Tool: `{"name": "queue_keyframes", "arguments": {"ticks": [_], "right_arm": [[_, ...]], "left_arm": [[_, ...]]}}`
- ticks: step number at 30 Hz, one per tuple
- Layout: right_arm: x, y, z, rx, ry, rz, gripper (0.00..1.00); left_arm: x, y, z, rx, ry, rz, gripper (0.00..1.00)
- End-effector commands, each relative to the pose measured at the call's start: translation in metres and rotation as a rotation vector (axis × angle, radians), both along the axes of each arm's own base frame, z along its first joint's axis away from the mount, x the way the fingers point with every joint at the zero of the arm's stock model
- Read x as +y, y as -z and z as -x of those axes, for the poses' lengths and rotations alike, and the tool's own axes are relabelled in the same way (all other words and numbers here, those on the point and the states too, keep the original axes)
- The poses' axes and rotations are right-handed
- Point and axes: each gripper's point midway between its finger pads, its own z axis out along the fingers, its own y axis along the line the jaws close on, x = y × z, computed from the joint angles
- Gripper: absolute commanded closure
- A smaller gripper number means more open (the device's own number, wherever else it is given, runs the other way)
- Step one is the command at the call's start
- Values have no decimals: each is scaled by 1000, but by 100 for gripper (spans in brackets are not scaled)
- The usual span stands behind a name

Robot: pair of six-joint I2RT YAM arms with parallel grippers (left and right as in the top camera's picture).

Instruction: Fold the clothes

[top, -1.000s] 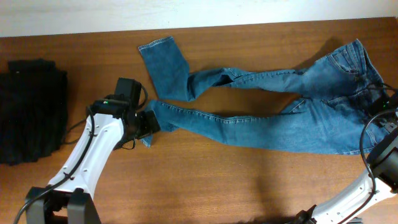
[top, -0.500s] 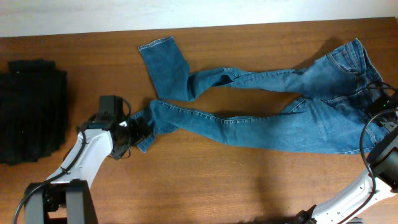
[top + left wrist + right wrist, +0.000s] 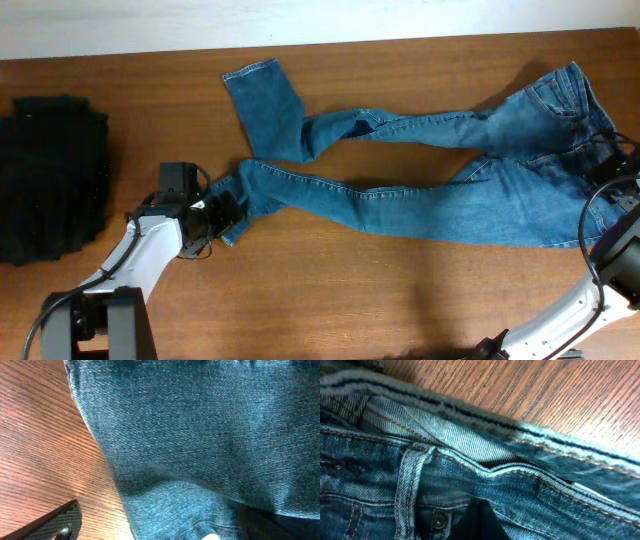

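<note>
The blue jeans (image 3: pixel 430 200) lie spread across the wooden table, with the waistband at the right and the two legs running left. The upper leg is folded back near its cuff (image 3: pixel 262 100). My left gripper (image 3: pixel 225 210) sits at the cuff of the lower leg. In the left wrist view, denim (image 3: pixel 200 435) fills the frame, one finger pad (image 3: pixel 60 522) stands apart from it on the wood, and the other finger shows against the denim. My right gripper (image 3: pixel 612 190) is at the waistband. In the right wrist view its dark fingers (image 3: pixel 480 522) are shut on the waistband (image 3: pixel 470 445) beside the button (image 3: pixel 438 520).
A black folded garment pile (image 3: pixel 50 180) sits at the table's left edge. A pale wall runs along the table's far edge (image 3: pixel 400 40). The bare wooden table (image 3: pixel 350 290) shows in front of the jeans.
My left gripper has moved down toward the table, at the end of the lower leg. The right arm and the waistband have not moved.
</note>
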Motion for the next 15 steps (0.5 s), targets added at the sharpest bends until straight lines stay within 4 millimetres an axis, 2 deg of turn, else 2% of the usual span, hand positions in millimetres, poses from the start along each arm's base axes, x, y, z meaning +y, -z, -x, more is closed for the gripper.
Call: {"name": "queue_keyframes", "arguments": {"ticks": [1, 2, 3, 4, 8, 10, 12, 15], "right_arm": [[41, 61, 4, 63, -49, -158, 96], [41, 61, 4, 63, -49, -158, 96], [41, 61, 4, 64, -49, -158, 96], [41, 61, 4, 64, -49, -158, 96], [41, 61, 4, 64, -49, -158, 96], [41, 61, 4, 63, -49, -157, 96], [41, 61, 4, 63, -49, -157, 96], [41, 61, 4, 63, -49, -157, 96]], "left_arm": [[1, 7, 4, 22, -9, 4, 20], [3, 9, 4, 27, -11, -4, 28], [4, 11, 5, 32, -13, -11, 42], [5, 13, 6, 40, -15, -15, 51], [5, 25, 10, 78, -14, -20, 64], [7, 27, 10, 80, 3, -36, 78], [10, 25, 8, 67, 28, -58, 97], [15, 12, 1, 54, 63, -100, 99]]}}
